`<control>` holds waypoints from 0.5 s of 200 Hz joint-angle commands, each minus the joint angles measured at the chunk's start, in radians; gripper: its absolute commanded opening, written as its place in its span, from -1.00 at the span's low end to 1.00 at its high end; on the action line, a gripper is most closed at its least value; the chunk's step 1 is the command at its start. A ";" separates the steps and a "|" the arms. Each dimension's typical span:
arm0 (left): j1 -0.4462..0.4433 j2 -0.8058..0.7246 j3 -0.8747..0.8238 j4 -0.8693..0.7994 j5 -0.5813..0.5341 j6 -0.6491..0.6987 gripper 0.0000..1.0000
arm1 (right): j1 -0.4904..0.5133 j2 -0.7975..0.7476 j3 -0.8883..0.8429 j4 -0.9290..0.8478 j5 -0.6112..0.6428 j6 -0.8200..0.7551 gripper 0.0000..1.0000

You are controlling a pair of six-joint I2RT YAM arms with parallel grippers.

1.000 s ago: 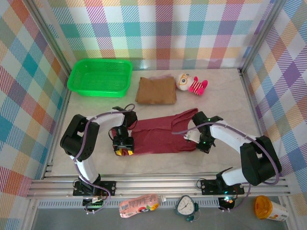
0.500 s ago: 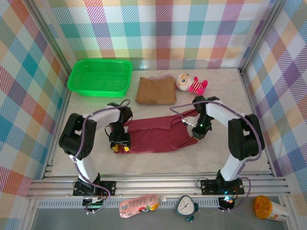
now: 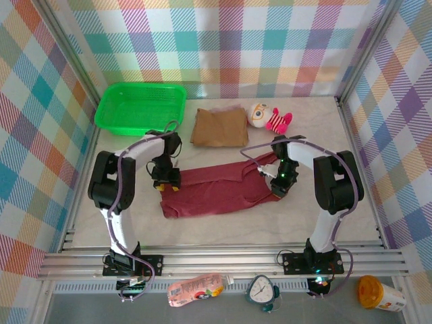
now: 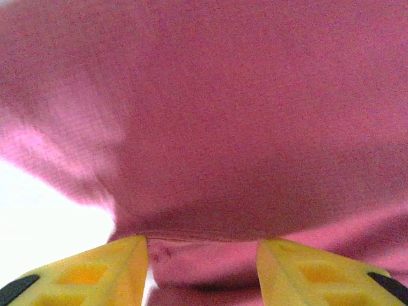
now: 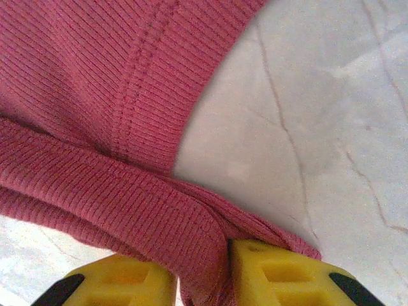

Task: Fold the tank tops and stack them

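Note:
The dark maroon-red tank top [image 3: 219, 190] lies spread across the middle of the table. My left gripper [image 3: 167, 181] sits at its upper left corner, and in the left wrist view the yellow fingers [image 4: 124, 264] stand open over a hemmed fold of this cloth [image 4: 204, 127]. My right gripper [image 3: 280, 183] is at the cloth's right end, opening around a bunched ribbed edge [image 5: 191, 223]. Folded flat behind it lies the tan-brown tank top [image 3: 219, 127]. The mauve-pink tank top is hidden or out of view.
A green basket [image 3: 142, 108] stands at the back left. A pink-and-white striped plush toy [image 3: 268, 118] lies right of the tan top. Bare marble table [image 3: 324, 148] stretches to the right, and checked walls close in three sides.
Both grippers have moved away from the near edge toward the back. The right one has carried the maroon top's lower right edge with it. The left one has slid up its left edge.

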 commanded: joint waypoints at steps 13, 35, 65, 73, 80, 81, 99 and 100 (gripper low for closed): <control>0.002 0.048 0.007 0.013 0.039 0.029 -0.08 | -0.040 0.030 -0.022 0.059 0.140 0.037 -0.37; -0.026 0.028 -0.035 0.012 0.096 0.016 -0.09 | -0.058 0.031 0.004 0.077 0.195 0.034 -0.29; -0.070 -0.032 -0.100 0.018 0.210 -0.056 -0.09 | -0.063 -0.028 0.040 0.109 0.191 0.035 -0.09; -0.081 -0.055 -0.108 0.015 0.224 -0.069 -0.08 | -0.062 -0.062 0.045 0.110 0.157 0.036 -0.03; -0.085 -0.074 -0.111 0.010 0.224 -0.077 -0.07 | -0.058 -0.092 0.047 0.110 0.134 0.044 0.02; -0.085 -0.077 -0.110 0.007 0.222 -0.078 -0.06 | -0.057 -0.096 0.048 0.110 0.129 0.046 0.03; -0.079 -0.117 -0.088 -0.033 0.138 -0.070 -0.01 | -0.027 -0.168 0.053 0.092 0.057 0.080 0.14; -0.079 -0.119 -0.086 -0.036 0.136 -0.069 -0.01 | -0.023 -0.172 0.052 0.092 0.057 0.081 0.14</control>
